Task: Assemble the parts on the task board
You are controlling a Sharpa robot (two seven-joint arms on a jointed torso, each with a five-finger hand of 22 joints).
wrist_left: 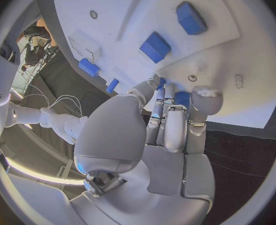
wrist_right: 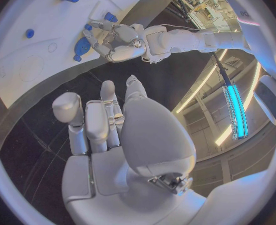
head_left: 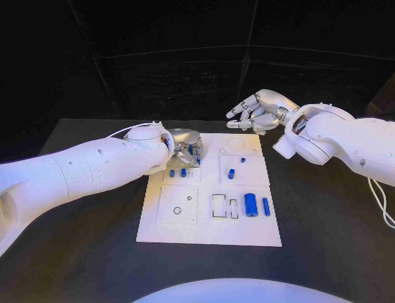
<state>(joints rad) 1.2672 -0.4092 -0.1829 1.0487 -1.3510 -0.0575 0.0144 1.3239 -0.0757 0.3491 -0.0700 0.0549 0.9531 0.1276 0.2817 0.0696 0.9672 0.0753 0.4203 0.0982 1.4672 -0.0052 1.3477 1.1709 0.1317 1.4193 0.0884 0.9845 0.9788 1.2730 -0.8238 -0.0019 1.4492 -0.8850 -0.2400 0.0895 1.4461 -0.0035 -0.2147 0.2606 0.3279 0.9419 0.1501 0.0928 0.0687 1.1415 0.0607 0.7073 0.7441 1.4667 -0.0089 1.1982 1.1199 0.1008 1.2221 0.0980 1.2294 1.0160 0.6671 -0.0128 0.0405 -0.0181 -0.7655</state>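
Head view | task board [head_left: 161,230] carries blue parts [head_left: 250,204] | left hand [head_left: 184,149] state unclear | right hand [head_left: 257,112] spread, empty

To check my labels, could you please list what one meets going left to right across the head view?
Left arm → left hand → task board → right hand → right arm.

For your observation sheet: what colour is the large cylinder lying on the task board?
Blue; the large cylinder shows best in the head view.
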